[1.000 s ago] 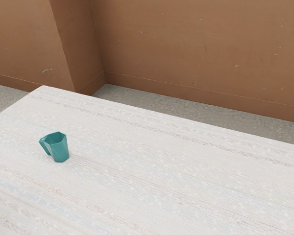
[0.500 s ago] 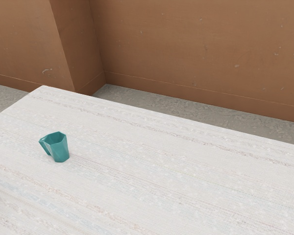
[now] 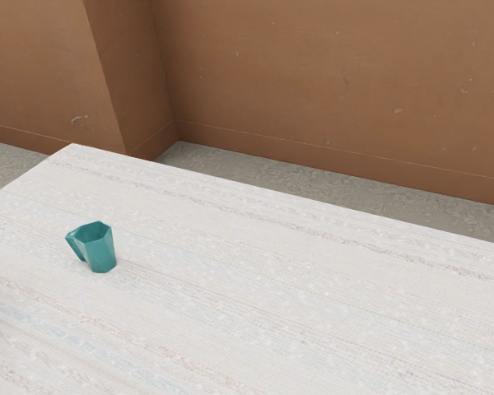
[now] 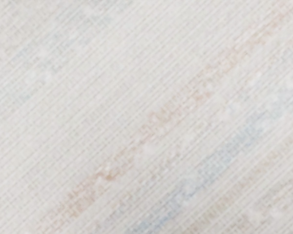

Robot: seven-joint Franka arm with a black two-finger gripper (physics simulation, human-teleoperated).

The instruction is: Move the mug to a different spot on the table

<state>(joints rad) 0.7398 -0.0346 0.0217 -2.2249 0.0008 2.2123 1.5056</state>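
– Close to the table (image 3: 296, 296) edge at the exterior view's left, what is found?

– The mug (image 3: 95, 245), teal and faceted, is seen standing upright there, well apart from the far edge and from the edge at the exterior view's right. Its handle (image 3: 73, 244) is turned toward the exterior view's left. It is touched by nothing.

– And the gripper: is it wide, narrow, or closed on something?

– That cannot be told from these pictures. Bare table is seen under the hand in the wrist view, so the approach is judged to be the step in hand, with nothing yet carried.

– How is that step best done?

– The hand is best brought above the mug and lined up so that the body is taken across two opposite flat faces, with the handle kept outside the jaws. An opening wider than the body is wanted before descent. The descent is best kept straight, so that the rim is not nudged and the mug is not tipped.

– What is left after that?

– Lifting, carrying and setting down. Plenty of bare table is offered toward the exterior view's right.
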